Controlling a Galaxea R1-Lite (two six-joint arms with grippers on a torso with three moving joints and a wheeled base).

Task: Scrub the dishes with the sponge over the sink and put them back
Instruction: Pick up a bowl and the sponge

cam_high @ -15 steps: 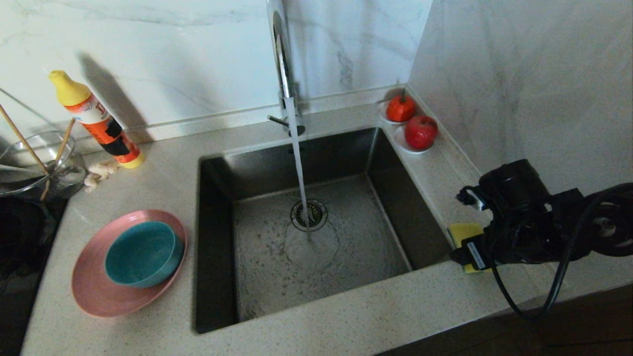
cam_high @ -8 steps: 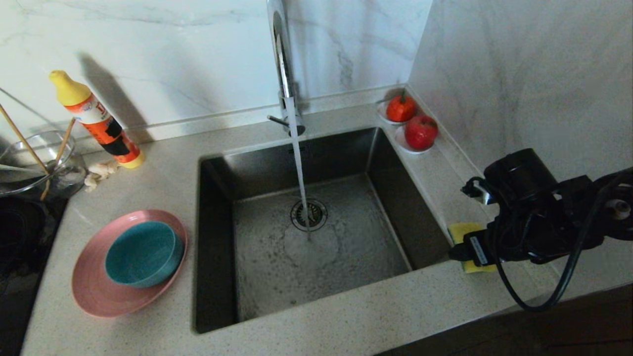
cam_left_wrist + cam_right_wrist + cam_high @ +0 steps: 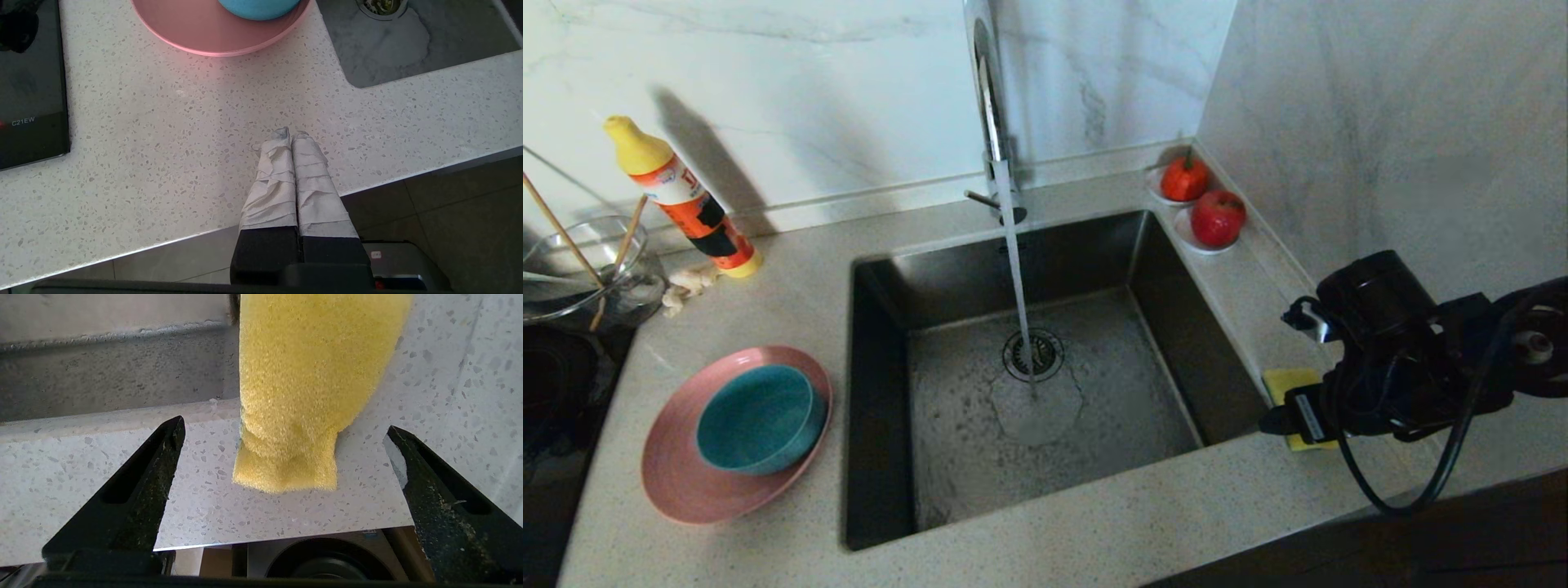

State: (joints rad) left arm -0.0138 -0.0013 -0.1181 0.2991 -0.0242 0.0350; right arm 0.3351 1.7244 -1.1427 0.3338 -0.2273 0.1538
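Note:
The yellow sponge (image 3: 1286, 382) (image 3: 302, 384) lies on the counter right of the sink (image 3: 980, 261). My right gripper (image 3: 1278, 423) (image 3: 284, 426) hovers over it, open, one finger to each side, neither touching. A teal bowl (image 3: 760, 418) (image 3: 257, 5) sits in the pink plate (image 3: 678, 482) (image 3: 204, 28) left of the sink. The chopsticks (image 3: 560, 233) stand in a glass bowl (image 3: 580, 269) at far left. My left gripper (image 3: 291, 134) is shut and empty above the counter's front edge, short of the plate.
Water runs from the tap (image 3: 988, 98) onto the drain strainer (image 3: 1033, 354). A detergent bottle (image 3: 682, 200) leans at the back left. Two red fruits on saucers (image 3: 1201, 204) stand in the back right corner. A black cooktop (image 3: 28, 81) lies left of the plate.
My right hand rose a little and then sank again over the sponge, turning slightly. The sponge, the dishes and the left arm have not moved.

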